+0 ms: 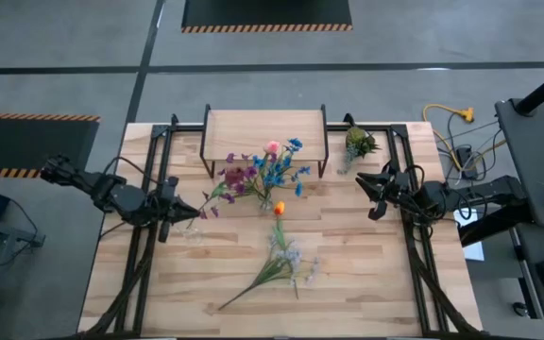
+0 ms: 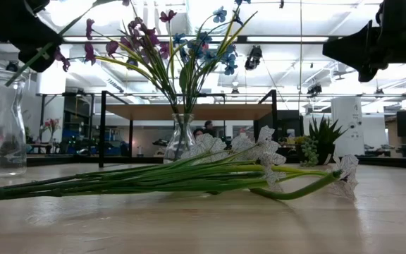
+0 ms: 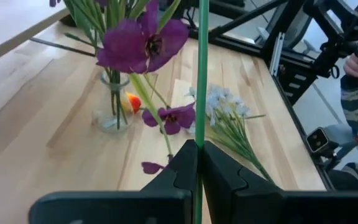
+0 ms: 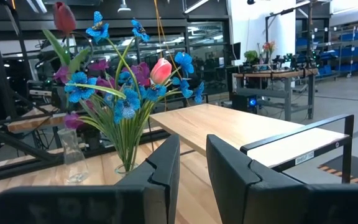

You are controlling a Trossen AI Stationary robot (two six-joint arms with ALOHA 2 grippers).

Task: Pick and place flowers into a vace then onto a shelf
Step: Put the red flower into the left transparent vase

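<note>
Overhead, the left claw (image 1: pixel 166 210) sits toward nine o'clock on the bench (image 1: pixel 376 283), its fingers pressed together on the thin green stem of a dark red tulip whose bloom reaches toward the middle of the bench. At the centre stands a clear glass vase (image 1: pixel 270 200) already filled with purple, blue and pink flowers (image 1: pixel 274 168), just in front of the shelf (image 1: pixel 264 132), which stands at twelve o'clock as a light board on black legs. An orange flower head (image 1: pixel 279 207) lies close beside the vase base. Toward six o'clock a whitish flower bunch (image 1: pixel 277 264) lies flat on the wood, stems pointing toward seven o'clock. A second empty glass vase (image 2: pixel 1 123) stands near the left claw. The right claw (image 1: pixel 376 194) hangs at three o'clock, raised off the bench, fingers slightly apart and gripping nothing. A small leafy sprig (image 1: pixel 357 144) stands near one o'clock beside the shelf.
</note>
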